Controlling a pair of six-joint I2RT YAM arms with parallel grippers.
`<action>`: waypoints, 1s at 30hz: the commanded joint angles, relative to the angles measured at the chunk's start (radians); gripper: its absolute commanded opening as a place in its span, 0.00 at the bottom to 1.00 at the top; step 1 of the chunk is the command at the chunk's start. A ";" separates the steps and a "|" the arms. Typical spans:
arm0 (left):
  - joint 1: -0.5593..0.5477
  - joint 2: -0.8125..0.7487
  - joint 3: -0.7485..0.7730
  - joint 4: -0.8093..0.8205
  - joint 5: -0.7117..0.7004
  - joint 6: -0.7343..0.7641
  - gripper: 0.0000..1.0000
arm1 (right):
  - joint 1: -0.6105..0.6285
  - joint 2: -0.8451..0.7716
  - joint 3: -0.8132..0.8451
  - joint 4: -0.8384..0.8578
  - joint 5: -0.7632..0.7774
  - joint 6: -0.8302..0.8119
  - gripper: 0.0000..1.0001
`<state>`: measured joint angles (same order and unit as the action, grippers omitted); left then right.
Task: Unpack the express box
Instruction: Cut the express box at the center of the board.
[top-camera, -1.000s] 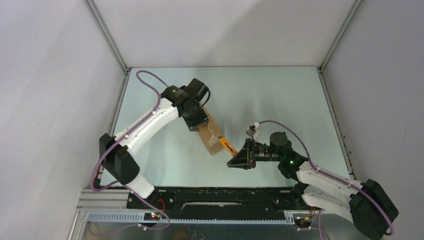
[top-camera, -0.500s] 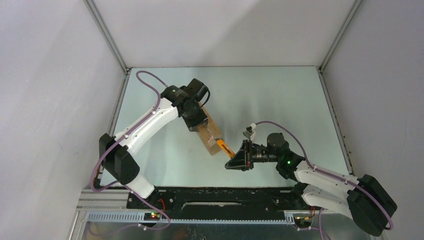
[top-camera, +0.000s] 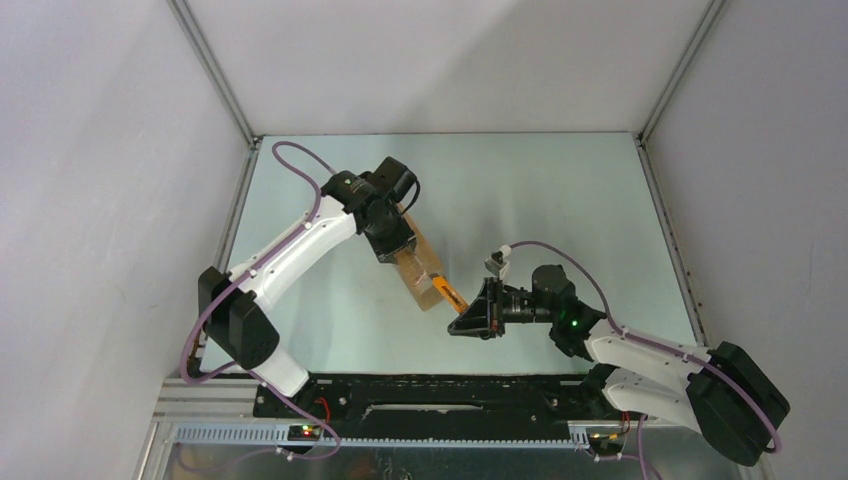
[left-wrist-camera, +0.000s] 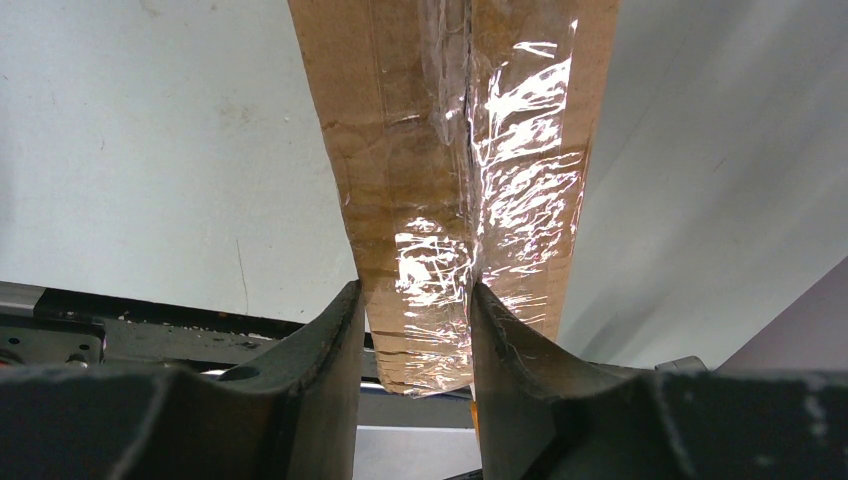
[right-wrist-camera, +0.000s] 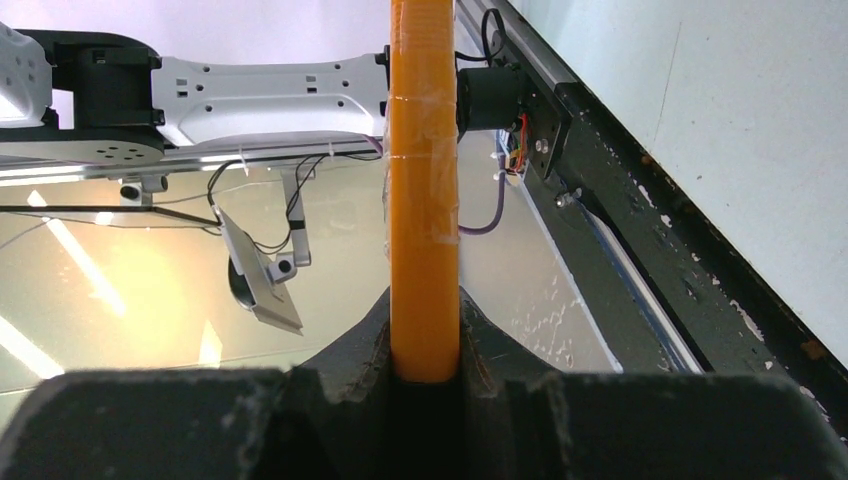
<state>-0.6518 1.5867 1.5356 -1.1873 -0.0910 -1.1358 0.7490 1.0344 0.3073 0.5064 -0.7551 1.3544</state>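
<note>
Express box (top-camera: 421, 272), where is it?
— Pinched at one end between the fingers (left-wrist-camera: 325, 345) of the left gripper (left-wrist-camera: 412, 310). It runs straight out ahead of them, with the taped seam (left-wrist-camera: 470, 150) facing the wrist camera. Can't tell if the far end rests on the table (top-camera: 560, 200).
— Left jaws?
— Partway closed, with one finger at the box's edge and the other at the seam.
— Right gripper (right-wrist-camera: 424, 330)?
— Closed tight on the utility knife (right-wrist-camera: 424, 190). The orange handle sticks straight out from its fingertips, and the tip is at the box end farthest from the left fingers. Can't tell if the blade touches.
— Step?
— Slitting the tape, I'd judge. Doing it well means lining the blade up on the seam and cutting shallow so the contents aren't nicked. The stroke should run in line with the seam and stay clear of the left fingers, with the left grip firm so the box doesn't twist.
— Arm poses?
— Left arm is reached forward with the elbow out and the wrist angled down onto the box. Right arm is low, its forearm stretched toward the left hand, and its gripper points at the box.
</note>
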 joint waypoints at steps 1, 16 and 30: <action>0.002 -0.001 0.003 -0.005 0.019 -0.014 0.08 | 0.005 0.013 0.016 0.058 0.008 -0.002 0.00; -0.010 0.008 -0.013 0.020 0.043 -0.023 0.00 | 0.006 0.071 0.072 -0.009 -0.045 -0.028 0.00; -0.018 0.003 -0.053 0.057 0.068 -0.037 0.00 | 0.007 0.188 0.132 0.119 -0.114 0.031 0.00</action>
<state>-0.6518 1.5852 1.5246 -1.1629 -0.0910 -1.1358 0.7502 1.1900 0.3889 0.5312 -0.8700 1.3418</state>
